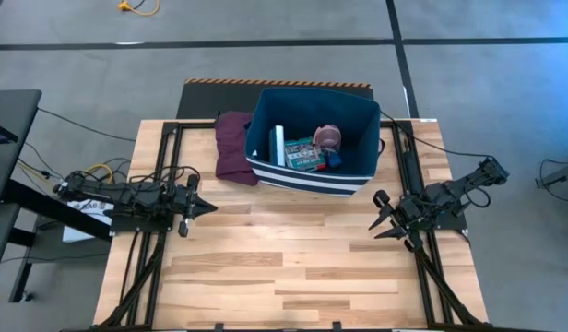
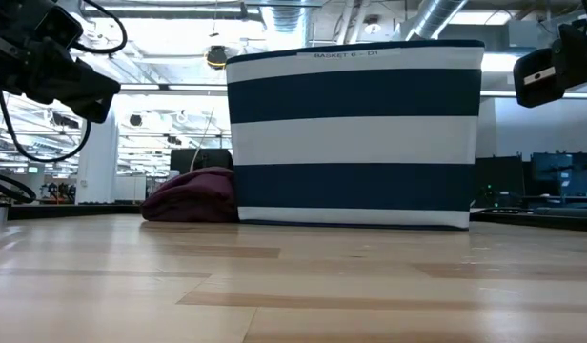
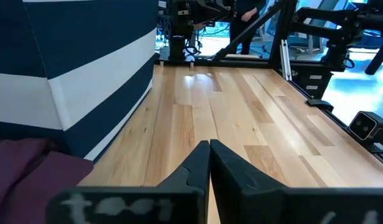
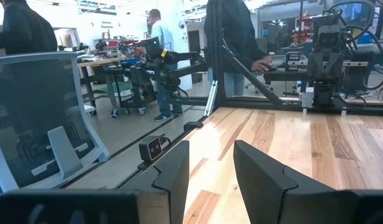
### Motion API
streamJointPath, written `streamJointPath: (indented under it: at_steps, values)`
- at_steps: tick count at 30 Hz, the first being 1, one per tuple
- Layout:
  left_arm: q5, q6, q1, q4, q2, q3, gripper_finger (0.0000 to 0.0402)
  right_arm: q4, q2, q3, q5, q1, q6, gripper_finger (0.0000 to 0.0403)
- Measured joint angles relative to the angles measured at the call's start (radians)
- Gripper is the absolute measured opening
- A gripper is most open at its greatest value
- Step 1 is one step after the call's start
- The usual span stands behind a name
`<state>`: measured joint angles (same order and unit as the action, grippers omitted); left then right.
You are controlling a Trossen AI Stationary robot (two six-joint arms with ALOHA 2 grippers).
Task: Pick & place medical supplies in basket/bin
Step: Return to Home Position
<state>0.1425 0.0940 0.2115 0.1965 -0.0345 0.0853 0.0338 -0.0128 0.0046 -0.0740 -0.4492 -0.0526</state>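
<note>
Starting at the front edge, it's just the light wooden table (image 1: 266, 286), with an arm low over it on each side.

The left gripper (image 1: 207, 207) is over the left part of the table, pointing in toward the middle. Its fingers are pressed together with nothing in them, and the left wrist view shows them meeting in one tight seam.

The right gripper (image 1: 378, 215) is across from it on the right side, also pointing inward. Its fingers are spread apart with only a gap between them.

Behind both sits the navy bin (image 1: 307, 180) with white stripes, near the table's far edge. A maroon cloth (image 1: 233, 148) is bunched up against its left wall.

Inside the bin I can see a flat green and red box (image 1: 302, 157), a pink roll (image 1: 327, 136), a blue block (image 1: 336, 159) and a white strip (image 1: 278, 146) standing on edge.

Way past the table, the right wrist view shows people (image 4: 232, 37) standing in the room.
</note>
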Motion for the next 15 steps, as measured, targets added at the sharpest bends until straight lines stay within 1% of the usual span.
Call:
streamJointPath:
  at_steps: [15]
  values:
    - [0.0, 0.0, 0.0, 0.0, 0.0, 0.0, 0.0, 0.0, 0.0, 0.0, 0.0, 0.0, 0.0, 0.012]
